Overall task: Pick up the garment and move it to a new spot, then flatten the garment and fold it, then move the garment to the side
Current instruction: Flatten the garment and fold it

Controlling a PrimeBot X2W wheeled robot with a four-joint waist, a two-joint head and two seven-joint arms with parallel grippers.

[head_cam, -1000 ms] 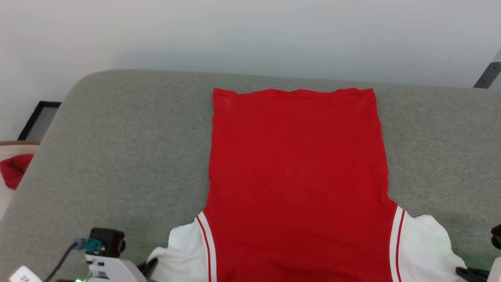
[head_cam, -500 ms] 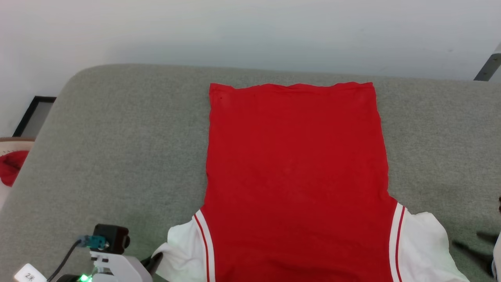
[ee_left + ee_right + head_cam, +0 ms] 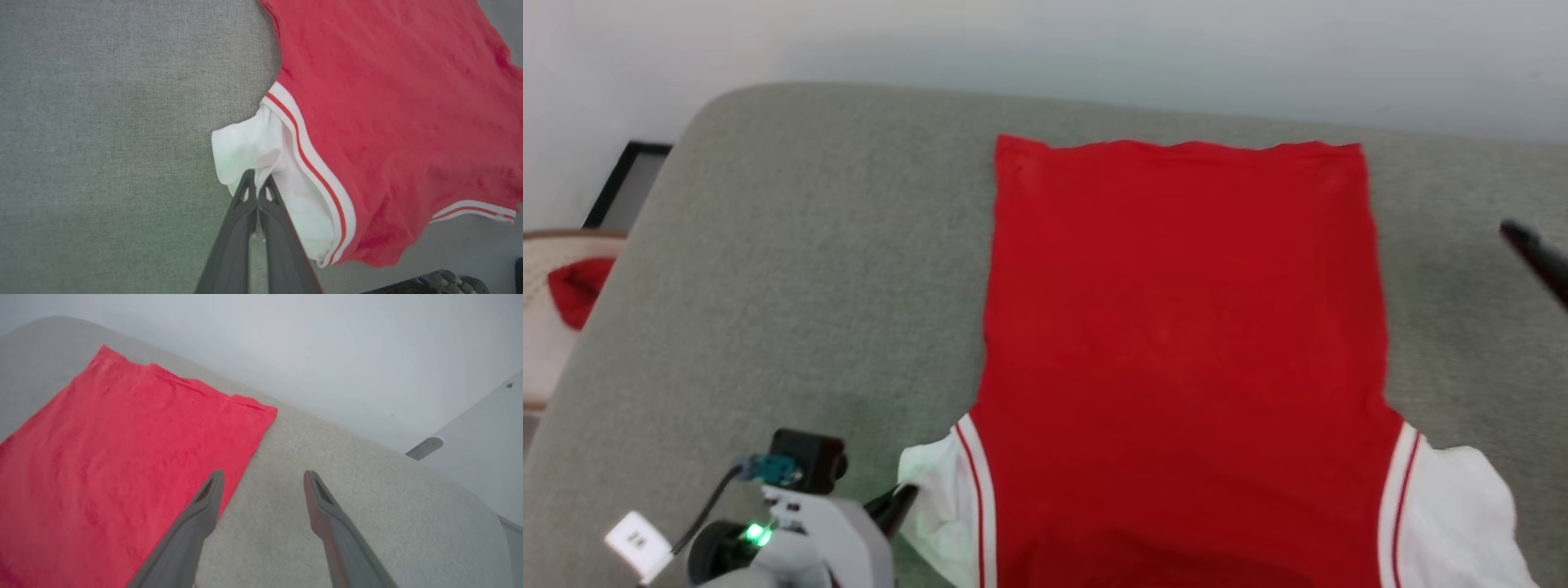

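We read this as a bare lab-type test room: grey fabric-covered table with rounded corners, plain white wall behind (pale basket holding red cloth beside it).

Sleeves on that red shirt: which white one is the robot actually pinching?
The left sleeve: the left tool is shut on its edge. The right sleeve lies free; the right tool hangs open, apart.

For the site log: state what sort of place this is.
Likely an indoor room set up for garment folding: a broad grey fabric-covered surface with rounded corners, a plain pale wall behind it, and a red jersey T-shirt with white sleeves spread on it.
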